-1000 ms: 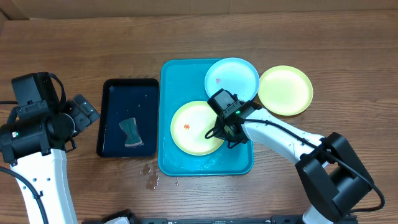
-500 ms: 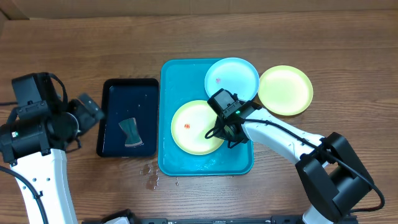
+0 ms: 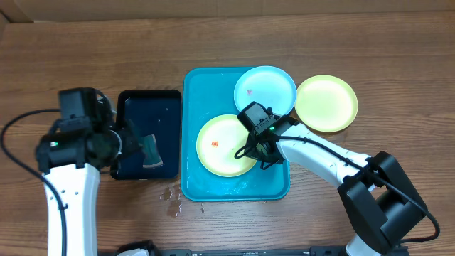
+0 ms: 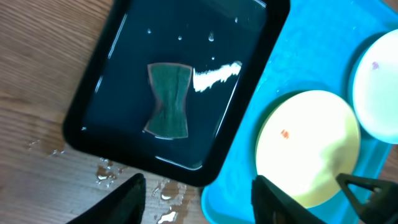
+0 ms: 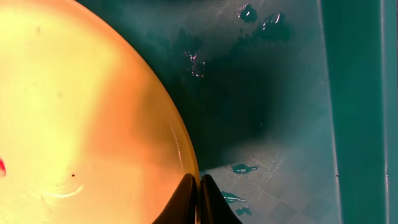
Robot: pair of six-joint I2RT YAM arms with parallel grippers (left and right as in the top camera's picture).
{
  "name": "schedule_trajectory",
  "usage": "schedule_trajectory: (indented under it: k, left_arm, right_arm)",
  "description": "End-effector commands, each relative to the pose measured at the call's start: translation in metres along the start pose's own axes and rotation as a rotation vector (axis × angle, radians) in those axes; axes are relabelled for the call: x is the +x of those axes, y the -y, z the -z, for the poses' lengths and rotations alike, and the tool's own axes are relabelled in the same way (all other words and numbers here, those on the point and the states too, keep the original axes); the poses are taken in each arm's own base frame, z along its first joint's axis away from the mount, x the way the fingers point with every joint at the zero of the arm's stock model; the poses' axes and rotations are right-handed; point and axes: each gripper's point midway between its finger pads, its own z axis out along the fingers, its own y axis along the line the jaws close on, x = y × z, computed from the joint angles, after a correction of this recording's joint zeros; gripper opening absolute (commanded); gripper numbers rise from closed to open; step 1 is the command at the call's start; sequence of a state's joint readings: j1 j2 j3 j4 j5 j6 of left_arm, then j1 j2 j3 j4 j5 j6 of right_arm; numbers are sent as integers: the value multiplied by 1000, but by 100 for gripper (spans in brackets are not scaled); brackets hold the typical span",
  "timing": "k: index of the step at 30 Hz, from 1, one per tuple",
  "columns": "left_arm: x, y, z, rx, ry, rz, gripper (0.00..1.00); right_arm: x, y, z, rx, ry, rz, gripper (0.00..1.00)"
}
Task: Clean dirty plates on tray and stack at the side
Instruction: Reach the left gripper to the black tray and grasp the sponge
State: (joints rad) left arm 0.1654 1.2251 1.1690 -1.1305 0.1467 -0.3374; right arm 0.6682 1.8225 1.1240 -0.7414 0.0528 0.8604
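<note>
The turquoise tray holds a pale yellow-green plate with a red speck and a light blue plate at its far right corner. A second yellow-green plate lies on the table to the right of the tray. My right gripper is shut on the right rim of the yellow-green plate on the tray, fingers pinching its edge. My left gripper is open and empty, over the black tray; in the left wrist view its fingers frame that tray's near edge.
A narrower black tray stands left of the turquoise one, holding water and a green bow-shaped sponge, which also shows in the left wrist view. Water drops lie on the wooden table in front of the trays.
My left arm has moved right, from the table's left edge to over the black tray. The right gripper and the plates have not moved.
</note>
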Motion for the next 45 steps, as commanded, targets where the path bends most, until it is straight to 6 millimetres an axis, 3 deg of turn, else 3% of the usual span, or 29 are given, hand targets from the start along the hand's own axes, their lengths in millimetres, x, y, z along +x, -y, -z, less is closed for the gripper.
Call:
schedule_trajectory:
  k: [1,5,11,14,23,31,39,45]
  left_arm:
    - [2,3,-14,-8,9,-8,44]
    - [0,1,-28,-60,1,-66,38]
    - [7,-12,-69,-153,-129,-35,53]
    - [9,-17,-89,-186,-175,11,53]
    - [15,-26,-143,-246,-263,157,36]
    - [16,-25,-162,-222,-292,95,24]
    - [30,-23,-170,-226,-356,31,25]
    - [29,-21,-169,-207,-364,-55,26]
  right_arm:
    - [-4,2,2,9,25,3,4]
    - [-4,2,2,8,25,2,6]
    - [-7,-1,2,-4,34,1,9]
    - [-7,-2,2,-6,36,1,10]
    - [-8,-3,2,-12,40,1,12]
    - [-9,-4,2,-17,43,0,13]
    - [-9,-5,2,-20,45,0,14]
    - [-9,-5,2,-20,45,0,14]
